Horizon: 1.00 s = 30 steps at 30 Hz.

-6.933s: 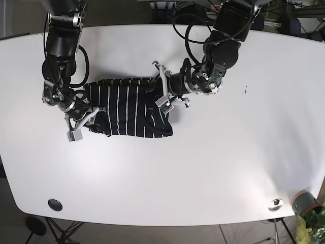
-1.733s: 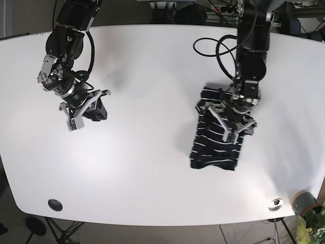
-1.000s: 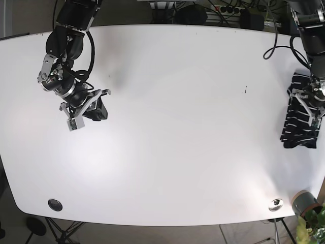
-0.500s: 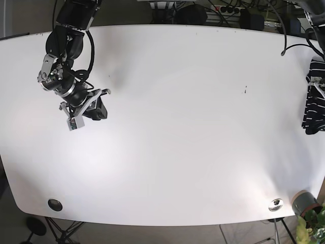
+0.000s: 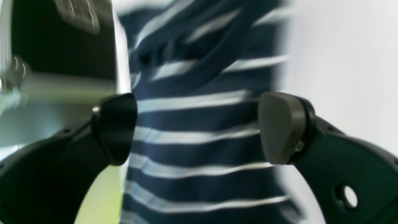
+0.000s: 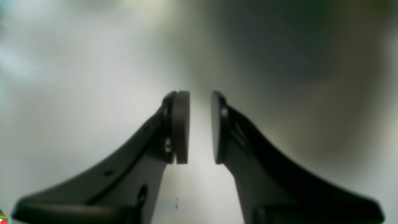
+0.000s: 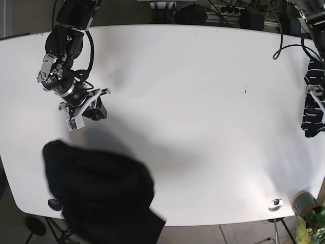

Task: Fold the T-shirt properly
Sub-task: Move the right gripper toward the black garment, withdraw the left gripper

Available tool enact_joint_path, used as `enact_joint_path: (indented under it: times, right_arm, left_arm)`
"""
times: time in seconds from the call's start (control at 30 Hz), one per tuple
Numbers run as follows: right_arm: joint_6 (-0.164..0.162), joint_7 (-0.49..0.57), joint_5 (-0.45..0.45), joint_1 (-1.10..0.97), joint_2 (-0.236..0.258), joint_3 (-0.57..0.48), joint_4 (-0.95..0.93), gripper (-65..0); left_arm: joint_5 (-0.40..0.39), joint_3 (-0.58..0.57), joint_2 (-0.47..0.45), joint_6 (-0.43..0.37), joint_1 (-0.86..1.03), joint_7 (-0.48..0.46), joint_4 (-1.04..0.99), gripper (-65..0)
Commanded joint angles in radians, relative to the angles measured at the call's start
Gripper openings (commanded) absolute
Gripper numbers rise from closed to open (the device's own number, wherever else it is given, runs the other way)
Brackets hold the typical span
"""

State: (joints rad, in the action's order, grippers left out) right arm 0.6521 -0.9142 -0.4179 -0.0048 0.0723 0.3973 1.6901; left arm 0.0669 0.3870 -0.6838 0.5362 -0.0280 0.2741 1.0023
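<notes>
the striped t-shirt (image 7: 311, 107) lies folded at the far right edge of the white tabletop (image 7: 193, 101) in the base view, and in the left wrist view it fills the space between the jaws. the left gripper (image 5: 197, 127) is wide open over it, not pinching anything. the right gripper (image 6: 200, 127) is nearly closed with a thin gap, holding nothing, over at the upper left. a blurry dark cloth (image 7: 101, 195) covers the lower left corner.
</notes>
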Motion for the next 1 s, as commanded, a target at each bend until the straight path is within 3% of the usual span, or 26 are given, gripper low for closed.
enact_joint_path:
  times: [0.0,0.23,0.33,0.47,0.97]
  right_arm:
    - [0.001,0.030,-0.017,0.009,0.030,-0.001,0.044,-54.1]
    - [0.001,0.030,-0.017,-0.019,0.036,0.004,0.112,-54.1]
    - [0.001,0.030,-0.017,-0.044,0.053,0.005,0.138,-54.1]
    - [0.001,0.030,-0.019,-0.048,0.062,0.005,0.141,-54.1]
    - [-0.001,0.030,-0.019,-0.051,0.064,-0.002,0.140,-53.3]
  left_arm:
    - [-0.006,0.030,0.028,-0.003,0.018,-0.011,0.102,-8.3]
    - [0.000,0.034,0.203,-0.009,0.078,-0.011,0.358,-8.3]
    - [0.000,0.036,0.264,-0.055,0.086,-0.011,0.422,-8.2]
    - [0.001,0.022,0.312,-0.097,0.106,-0.011,0.476,-8.1]
    - [-0.005,-0.010,0.413,-0.097,0.112,-0.011,0.537,-8.3]
